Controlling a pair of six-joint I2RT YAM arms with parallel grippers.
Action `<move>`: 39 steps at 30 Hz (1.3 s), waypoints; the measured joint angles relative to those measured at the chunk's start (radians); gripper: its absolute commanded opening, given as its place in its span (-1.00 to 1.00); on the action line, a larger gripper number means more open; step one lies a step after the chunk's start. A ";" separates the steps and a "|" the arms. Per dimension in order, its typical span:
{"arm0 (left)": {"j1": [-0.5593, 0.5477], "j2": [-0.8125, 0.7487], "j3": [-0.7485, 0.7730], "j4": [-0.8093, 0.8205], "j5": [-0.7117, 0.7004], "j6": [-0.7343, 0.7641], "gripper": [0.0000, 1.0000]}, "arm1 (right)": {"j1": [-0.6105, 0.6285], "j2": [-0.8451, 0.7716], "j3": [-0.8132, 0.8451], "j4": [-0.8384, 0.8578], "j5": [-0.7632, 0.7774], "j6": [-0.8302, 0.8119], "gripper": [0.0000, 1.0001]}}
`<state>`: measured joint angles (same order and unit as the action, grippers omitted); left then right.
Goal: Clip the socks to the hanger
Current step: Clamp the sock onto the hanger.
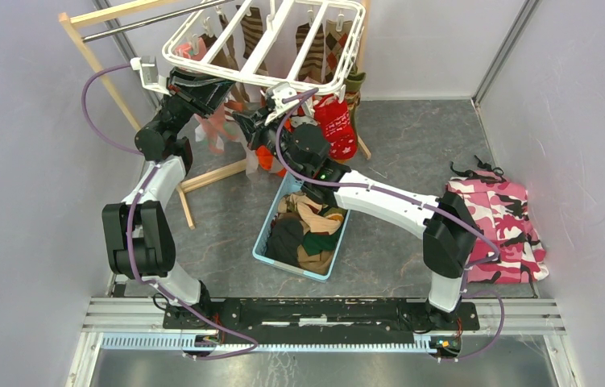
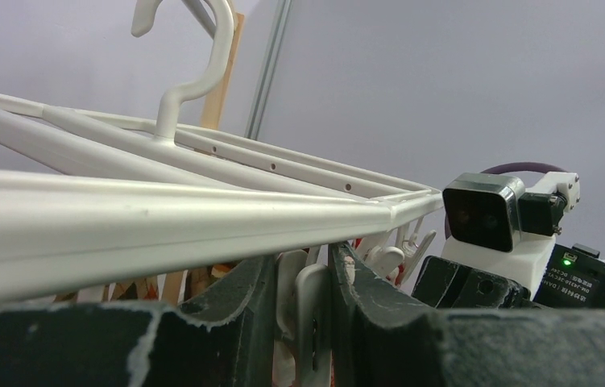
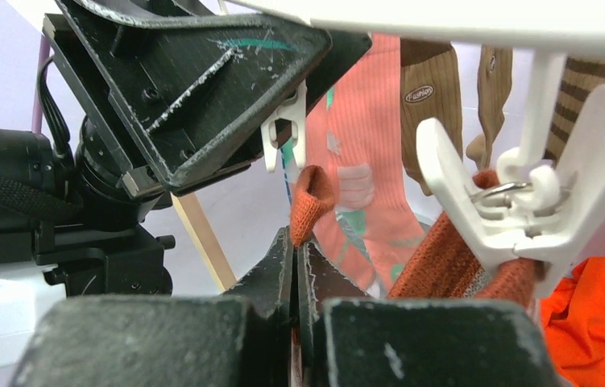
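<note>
1. Left end effector (image 2: 303,270): was clenched on a dangling clip (image 2: 312,318) beneath the hanger's (image 2: 202,218) near rail, seemingly pinching it open.
2. Right end effector (image 3: 295,258): grasped an orange sock (image 3: 311,197) beneath the hanger's same rail, cuff not yet inside the clip.
3. Handling: the cuff needed lifting squarely between the clip's jaws before the pinch eased.

The hanger (image 1: 265,39) is smooth white plastic with a soft sheen. The clip (image 2: 312,310) matches it, and a second clip (image 3: 524,218) carries a bright metal ring. Fingers (image 2: 234,339) of the left gripper (image 2: 303,322) are black and matt — scuffed, pale where chipped. The orange sock (image 3: 312,201) is ribbed knit cloth. Stand (image 1: 94,64): bare pale wood. Basket (image 1: 263,234) — light-blue plastic. Table (image 1: 412,137): matt, grey-veined.
</note>
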<state>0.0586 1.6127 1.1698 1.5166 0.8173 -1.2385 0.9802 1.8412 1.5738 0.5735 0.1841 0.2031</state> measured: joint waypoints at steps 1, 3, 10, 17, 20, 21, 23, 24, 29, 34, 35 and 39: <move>0.000 0.000 0.000 0.000 0.000 0.000 -0.96 | 0.000 0.000 0.003 0.002 0.000 -0.002 -1.00; 0.000 0.000 0.000 0.000 0.000 0.000 -0.95 | 0.000 0.000 0.008 0.003 0.000 -0.005 -1.00; 0.000 0.000 0.000 0.000 -0.001 0.000 -0.96 | 0.002 0.000 0.025 0.016 0.001 -0.017 -1.00; 0.000 0.000 0.000 0.000 -0.002 0.000 -0.96 | 0.002 0.000 0.036 0.016 0.000 -0.021 -1.00; 0.000 0.000 0.000 0.000 -0.003 0.000 -0.96 | 0.002 -0.002 0.031 0.019 -0.005 -0.021 -1.00; 0.000 0.000 0.000 0.000 -0.003 0.000 -0.96 | 0.002 -0.004 0.023 0.021 -0.008 -0.022 -1.00; 0.000 0.000 0.002 0.000 -0.003 0.000 -0.96 | 0.002 -0.010 0.004 0.023 -0.016 -0.022 -1.00; 0.000 0.000 0.002 0.000 -0.004 0.000 -0.95 | 0.002 -0.010 -0.001 0.023 -0.019 -0.024 -1.00; 0.000 0.000 0.002 0.000 -0.004 -0.001 -0.96 | 0.002 -0.010 -0.016 0.023 -0.041 -0.026 -1.00; 0.000 0.000 0.002 0.000 -0.004 -0.001 -0.96 | 0.002 -0.010 -0.018 0.026 -0.053 -0.034 -1.00; 0.000 0.000 0.002 0.000 -0.004 -0.001 -0.96 | 0.002 -0.010 -0.018 0.026 -0.053 -0.037 -1.00; 0.000 0.000 0.002 0.000 -0.004 -0.001 -0.96 | 0.002 -0.010 -0.017 0.033 -0.055 -0.047 -1.00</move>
<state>0.0586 1.6127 1.1717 1.5166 0.8131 -1.2392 0.9825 1.8317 1.5570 0.6064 0.1287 0.1562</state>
